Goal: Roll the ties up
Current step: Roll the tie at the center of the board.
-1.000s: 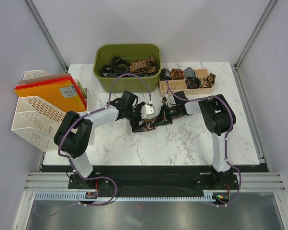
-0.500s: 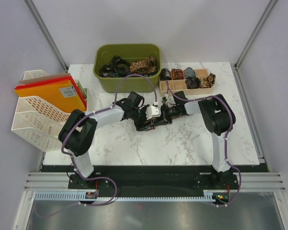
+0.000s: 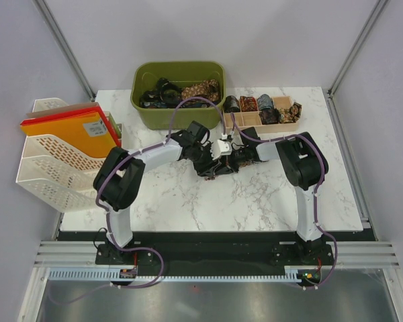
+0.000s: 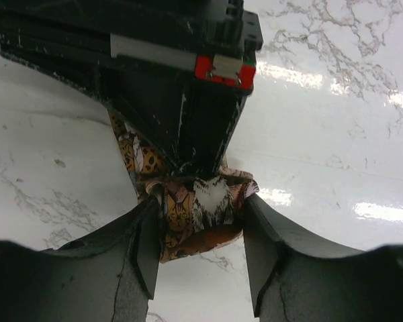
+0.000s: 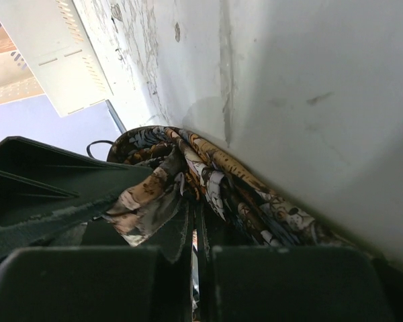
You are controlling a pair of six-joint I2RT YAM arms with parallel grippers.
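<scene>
One tie [image 3: 213,171] with a brown-gold cat print lies bunched on the marble table between my two grippers. In the left wrist view its small roll [image 4: 188,218] sits between my left gripper's [image 4: 201,204] fingertips, which touch it on both sides. My right gripper [image 5: 196,225] is nearly closed and pinches the tie's fabric [image 5: 221,181]. In the top view my left gripper [image 3: 213,161] and my right gripper [image 3: 228,159] meet nose to nose over the tie. The right gripper's black body [image 4: 181,87] fills the top of the left wrist view.
A green bin [image 3: 178,66] at the back holds several loose ties [image 3: 201,90]. A wooden tray [image 3: 255,125] to its right holds several rolled ties. A white file rack [image 3: 50,161] with orange folders stands at the left edge.
My left gripper has moved right and slightly back, closing in on the right gripper. The tie between them has bunched into a shorter bundle. The right arm has barely moved.
</scene>
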